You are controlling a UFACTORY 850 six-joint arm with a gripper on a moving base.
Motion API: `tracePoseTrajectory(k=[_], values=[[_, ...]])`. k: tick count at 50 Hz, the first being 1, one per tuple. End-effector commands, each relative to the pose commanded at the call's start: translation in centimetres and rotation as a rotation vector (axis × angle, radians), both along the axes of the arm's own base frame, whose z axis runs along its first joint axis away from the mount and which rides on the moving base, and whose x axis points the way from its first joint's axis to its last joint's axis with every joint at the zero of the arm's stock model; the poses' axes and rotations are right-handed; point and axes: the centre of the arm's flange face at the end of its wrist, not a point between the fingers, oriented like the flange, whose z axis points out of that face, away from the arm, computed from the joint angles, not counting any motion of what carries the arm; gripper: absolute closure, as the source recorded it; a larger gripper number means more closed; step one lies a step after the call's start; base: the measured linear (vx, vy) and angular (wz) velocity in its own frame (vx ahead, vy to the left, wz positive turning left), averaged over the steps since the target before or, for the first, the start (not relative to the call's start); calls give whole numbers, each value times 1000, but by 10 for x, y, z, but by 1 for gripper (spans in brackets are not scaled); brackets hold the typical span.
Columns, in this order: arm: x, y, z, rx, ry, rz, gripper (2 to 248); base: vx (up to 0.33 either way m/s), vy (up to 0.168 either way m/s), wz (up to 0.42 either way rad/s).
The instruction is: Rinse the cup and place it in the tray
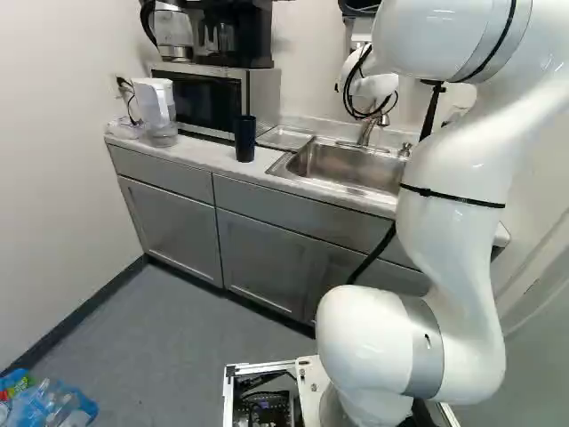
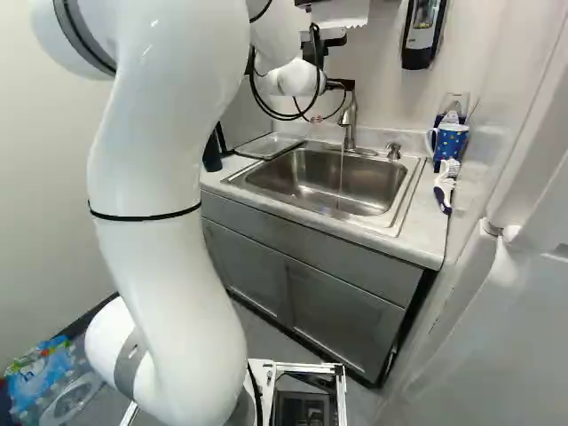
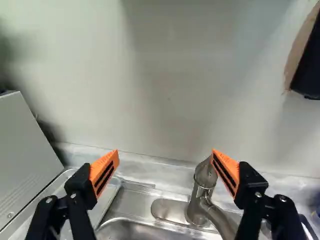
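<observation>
Left base view: dark cup (image 1: pixel 244 140) upright on the counter (image 1: pixel 206 153), roughly 9–10 o'clock from the sink (image 1: pixel 342 166). Tray (image 1: pixel 284 138) at the sink's 10 o'clock, between cup and sink. Microwave (image 1: pixel 264 93) behind the cup, pitcher (image 1: pixel 156 105) at its 10 o'clock. Right base view: hand (image 2: pixel 341 84) up by the faucet (image 2: pixel 350 120), at the sink's 12 o'clock. Thin stream of water (image 2: pixel 341 173) dropping into the basin. Cup partly hidden behind the arm, 9 o'clock. Blue dotted mug (image 2: pixel 451 139) at 2–3 o'clock, brush (image 2: pixel 445 182) just beside it. Wrist view, 12 = straight ahead: hand wide open, orange pads (image 3: pixel 105 172) well apart, holding nothing. Faucet near the finger at 1 o'clock, tray beneath the other at 11.
</observation>
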Motion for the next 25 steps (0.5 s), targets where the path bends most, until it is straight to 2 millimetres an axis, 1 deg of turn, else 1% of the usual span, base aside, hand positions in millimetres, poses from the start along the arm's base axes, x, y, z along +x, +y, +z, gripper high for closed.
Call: tracePoseTrajectory(k=[25], values=[[6, -4, -1, -2, -5, -3, 3, 0, 0, 0]])
